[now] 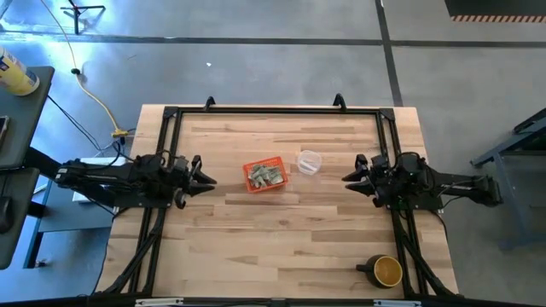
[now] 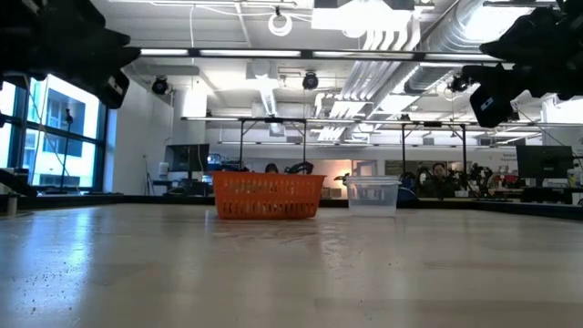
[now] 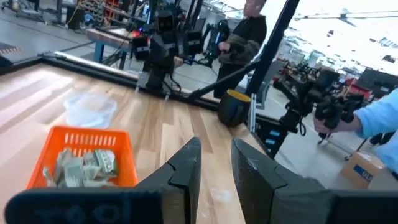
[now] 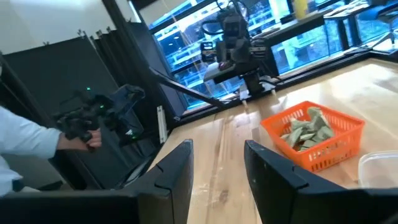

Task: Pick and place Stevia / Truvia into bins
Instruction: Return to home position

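The orange bin (image 1: 265,176) stands near the table's middle and holds a heap of pale green and white Stevia sachets (image 1: 266,175); I also see the sachets (image 3: 81,167) in the left wrist view and the sachets (image 4: 306,132) in the right wrist view. My left gripper (image 1: 210,178) hovers to the left of the bin, open and holding nothing. My right gripper (image 1: 348,178) hovers to the right of the clear cup, open and holding nothing. In the low view the bin (image 2: 268,196) rests flat on the tabletop.
A clear round cup (image 1: 309,161) stands just right of the bin. A dark mug (image 1: 386,270) with a yellow inside sits near the table's near right corner. A black frame (image 1: 273,110) runs along the far edge and both sides. A person's sleeve (image 3: 379,118) shows beyond the table.
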